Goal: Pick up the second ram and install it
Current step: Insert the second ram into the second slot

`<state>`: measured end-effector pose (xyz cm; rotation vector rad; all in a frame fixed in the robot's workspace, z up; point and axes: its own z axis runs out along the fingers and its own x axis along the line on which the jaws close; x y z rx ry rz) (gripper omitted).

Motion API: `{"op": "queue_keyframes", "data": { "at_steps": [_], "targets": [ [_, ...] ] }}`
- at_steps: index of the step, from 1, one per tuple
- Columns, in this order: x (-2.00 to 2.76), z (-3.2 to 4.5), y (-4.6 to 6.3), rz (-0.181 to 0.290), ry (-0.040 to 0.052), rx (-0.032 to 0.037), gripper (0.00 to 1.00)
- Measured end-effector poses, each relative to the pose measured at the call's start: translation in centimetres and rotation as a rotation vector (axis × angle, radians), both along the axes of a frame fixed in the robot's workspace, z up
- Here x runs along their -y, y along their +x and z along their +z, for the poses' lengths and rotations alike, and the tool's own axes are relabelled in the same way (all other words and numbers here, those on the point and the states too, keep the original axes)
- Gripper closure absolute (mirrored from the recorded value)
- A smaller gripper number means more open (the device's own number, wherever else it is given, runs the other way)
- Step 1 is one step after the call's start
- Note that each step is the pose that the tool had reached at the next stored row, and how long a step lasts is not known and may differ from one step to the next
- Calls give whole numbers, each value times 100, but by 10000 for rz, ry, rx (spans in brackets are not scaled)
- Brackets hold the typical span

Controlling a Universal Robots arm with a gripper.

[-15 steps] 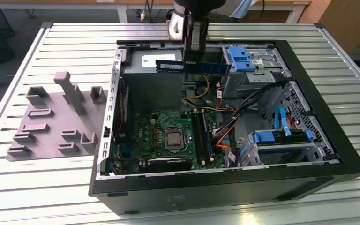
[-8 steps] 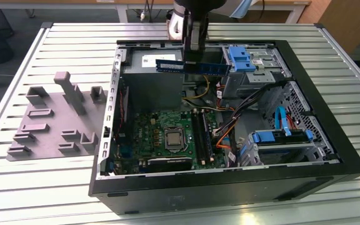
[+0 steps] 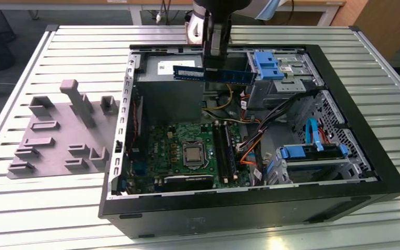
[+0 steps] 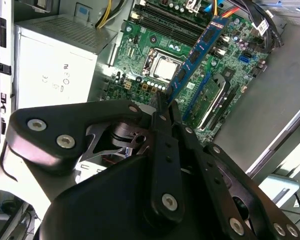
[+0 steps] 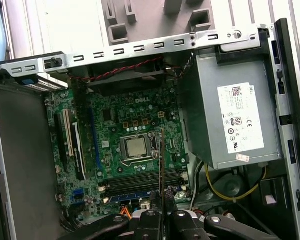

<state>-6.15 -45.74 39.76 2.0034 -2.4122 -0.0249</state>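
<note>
My gripper (image 3: 212, 66) hangs over the open computer case and is shut on the second ram (image 3: 214, 74), a thin blue-green stick with dark chips and a white label. The stick is held level, high above the motherboard (image 3: 165, 151), over the case's far part near the power supply. In the second wrist view the second ram (image 4: 197, 50) juts out from my gripper (image 4: 165, 107) over the board. The first wrist view has the second ram (image 5: 162, 160) edge-on, rising from my gripper (image 5: 162, 209) above the black memory slots (image 5: 140, 181).
The black tower case (image 3: 366, 156) lies on its side on a slatted metal table (image 3: 61, 208). Inside are the processor (image 3: 194, 154), memory slots (image 3: 222, 148), a grey power supply (image 3: 169, 91), cables and blue drive brackets (image 3: 311, 152). Grey holder blocks (image 3: 61, 130) stand at the exterior view's left.
</note>
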Motion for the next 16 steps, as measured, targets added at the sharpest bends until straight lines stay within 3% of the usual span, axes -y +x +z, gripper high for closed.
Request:
{"op": "queue_keyframes", "data": {
  "at_steps": [6, 16],
  "targets": [
    [0, -3, 0, -443, -9, 0, 86],
    [0, -14, 0, -1892, -26, 0, 86]
  ]
}}
